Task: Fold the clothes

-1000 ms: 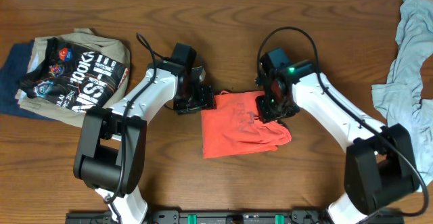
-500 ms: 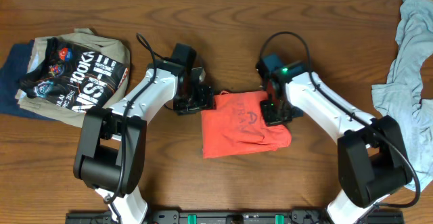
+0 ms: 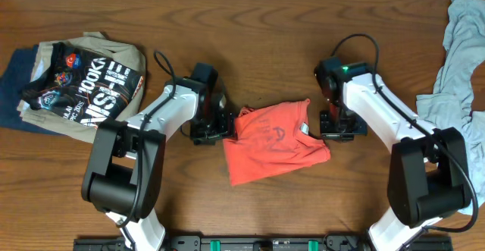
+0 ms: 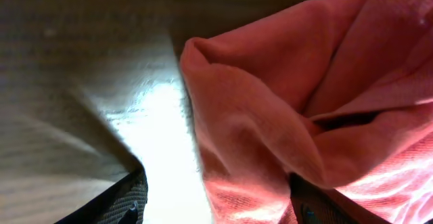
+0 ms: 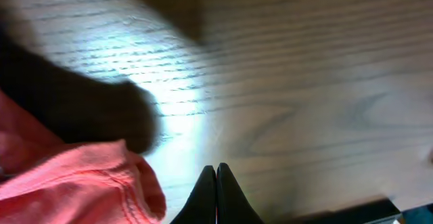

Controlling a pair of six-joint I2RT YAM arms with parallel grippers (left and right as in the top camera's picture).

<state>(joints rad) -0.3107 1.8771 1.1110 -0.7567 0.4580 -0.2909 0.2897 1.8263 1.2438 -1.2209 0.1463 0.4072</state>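
The red-orange T-shirt [image 3: 276,141] lies folded into a small, slightly tilted bundle at the middle of the table; faint navy lettering shows on top. My left gripper [image 3: 226,127] is at the shirt's left edge. In the left wrist view its fingers [image 4: 220,200] are open, with the shirt's rolled edge [image 4: 270,116] lying between them. My right gripper [image 3: 330,124] is just off the shirt's right edge. In the right wrist view its fingers [image 5: 216,180] are shut on nothing over bare wood, with a shirt hem [image 5: 74,183] to their left.
A stack of folded garments sits at the far left: a black shirt with white print [image 3: 91,80] on a tan garment [image 3: 130,55] and a navy one [image 3: 10,92]. A crumpled grey-blue garment [image 3: 455,61] lies along the right edge.
My right gripper has moved right, off the shirt, to its right edge. The shirt has shifted and tilted a little. My left gripper has moved slightly toward the front.
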